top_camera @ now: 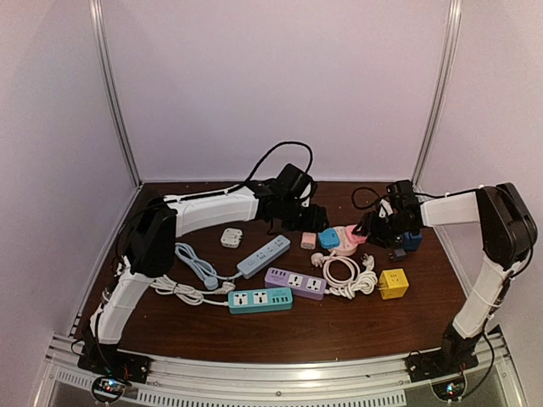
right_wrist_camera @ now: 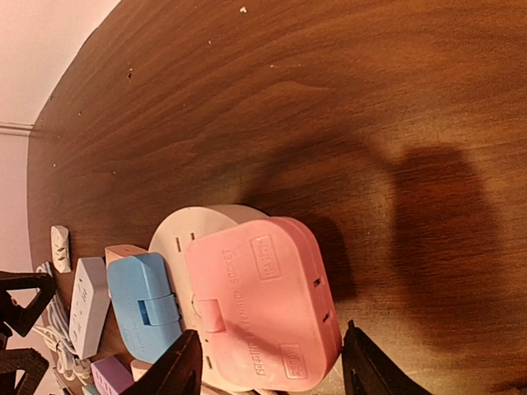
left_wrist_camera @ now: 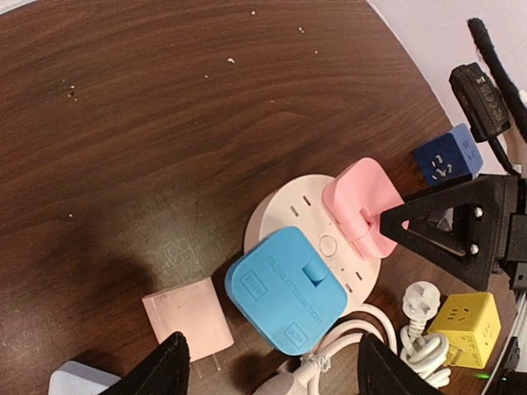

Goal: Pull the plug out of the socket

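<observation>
Dark wood-grain surface (left_wrist_camera: pixel 123 123) carries a round white socket (left_wrist_camera: pixel 284 210) toward its far right, and we see two flat plugs seated in its top face: a blue plug (left_wrist_camera: pixel 284 288) on the side nearer the left arm and a pink plug (right_wrist_camera: pixel 263 304) on the side nearer the right arm.

We find the left claw (left_wrist_camera: pixel 270 337) above the blue plug with its fingers (left_wrist_camera: pixel 165 366) spread. A gap shows between each finger and the plug, so it grips nothing.

Our right claw (right_wrist_camera: pixel 272 329) straddles the pink plug, one finger at each long edge and very close to it. We cannot tell whether they press on it or merely flank it. From the left wrist view, one black right finger (left_wrist_camera: pixel 449 230) points at the pink plug's side.

Just beside the socket lie a small pale pink adapter (left_wrist_camera: pixel 188 317), a coiled white cord (left_wrist_camera: pixel 362 337) and a yellow cube socket (left_wrist_camera: pixel 469 325). A navy cube socket (left_wrist_camera: pixel 447 156) sits behind it. Nearer the arms, a blue strip (top_camera: pixel 263 256), a purple strip (top_camera: pixel 295 283) and a teal strip (top_camera: pixel 260 300) lie on the surface.
</observation>
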Robot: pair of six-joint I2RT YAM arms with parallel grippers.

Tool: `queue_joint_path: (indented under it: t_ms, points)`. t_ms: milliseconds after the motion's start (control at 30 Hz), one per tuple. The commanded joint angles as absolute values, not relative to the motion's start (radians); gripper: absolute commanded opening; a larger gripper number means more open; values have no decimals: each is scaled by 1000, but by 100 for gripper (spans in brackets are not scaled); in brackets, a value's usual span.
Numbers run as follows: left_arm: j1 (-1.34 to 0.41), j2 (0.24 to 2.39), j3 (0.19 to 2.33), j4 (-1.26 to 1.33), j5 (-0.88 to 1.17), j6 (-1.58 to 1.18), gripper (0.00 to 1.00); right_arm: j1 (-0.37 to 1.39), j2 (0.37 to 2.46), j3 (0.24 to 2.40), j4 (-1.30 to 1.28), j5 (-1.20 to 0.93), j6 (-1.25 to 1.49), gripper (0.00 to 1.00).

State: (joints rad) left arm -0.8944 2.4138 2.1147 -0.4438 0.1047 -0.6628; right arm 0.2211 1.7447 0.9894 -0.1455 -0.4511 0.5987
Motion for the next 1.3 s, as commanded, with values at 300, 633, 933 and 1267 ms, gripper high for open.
queue_joint_path:
  t_ms: [300,633,933,1267]
  points:
    - [-921,2578,2297,-519,-37,-592,70,218,1805,949,-40,-490,636,57]
    - [-935,2635,2347,-547,-53,-573,70,217,1783,965,-39,-480,633,48]
    - [-948,2661,2373,-577,-71,-555,70,236,1723,972,-78,-446,613,39]
    - [-950,2663,2382,-581,-65,-551,70,264,1715,971,-83,-424,605,32]
